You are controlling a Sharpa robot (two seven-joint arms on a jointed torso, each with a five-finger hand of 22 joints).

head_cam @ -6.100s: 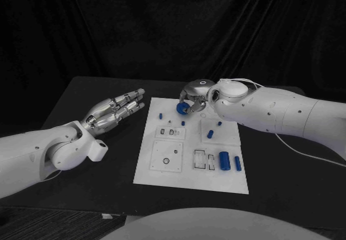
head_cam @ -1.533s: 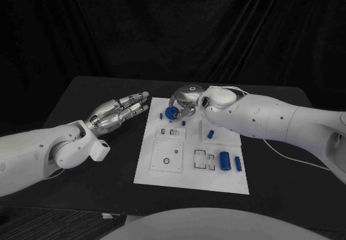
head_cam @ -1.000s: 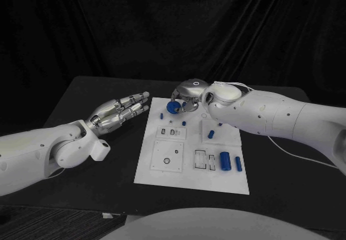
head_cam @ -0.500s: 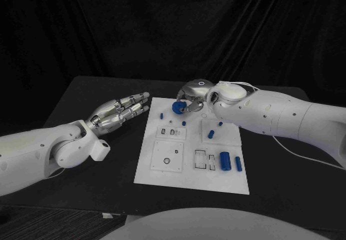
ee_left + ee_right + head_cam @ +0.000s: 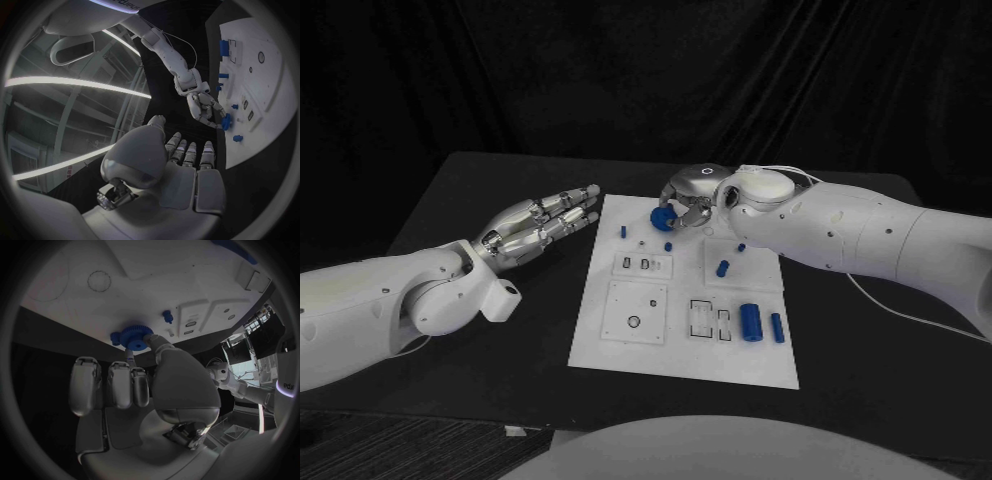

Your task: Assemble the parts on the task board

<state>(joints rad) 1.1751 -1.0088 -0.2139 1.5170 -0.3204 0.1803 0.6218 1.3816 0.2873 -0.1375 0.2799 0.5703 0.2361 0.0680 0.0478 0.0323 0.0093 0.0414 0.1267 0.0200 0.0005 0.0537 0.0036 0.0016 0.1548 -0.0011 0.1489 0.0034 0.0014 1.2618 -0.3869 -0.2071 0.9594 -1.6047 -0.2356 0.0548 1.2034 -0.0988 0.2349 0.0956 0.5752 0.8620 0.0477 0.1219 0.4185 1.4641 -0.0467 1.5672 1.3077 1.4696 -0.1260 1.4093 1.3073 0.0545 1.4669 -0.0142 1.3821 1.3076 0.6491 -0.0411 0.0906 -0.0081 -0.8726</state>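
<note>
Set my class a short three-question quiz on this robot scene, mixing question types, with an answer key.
1. True or false: the left hand holds a blue part.
2. Which hand holds the blue gear? A) left B) right C) neither
3. Fill in: the task board lies on a ____ table.

Key:
1. False; its fingers are spread beside the board, holding nothing.
2. B; the right hand pinches the gear above the board's far end.
3. Black.

Black table [image 5: 488, 190] before a dark curtain [image 5: 646, 70].
</note>
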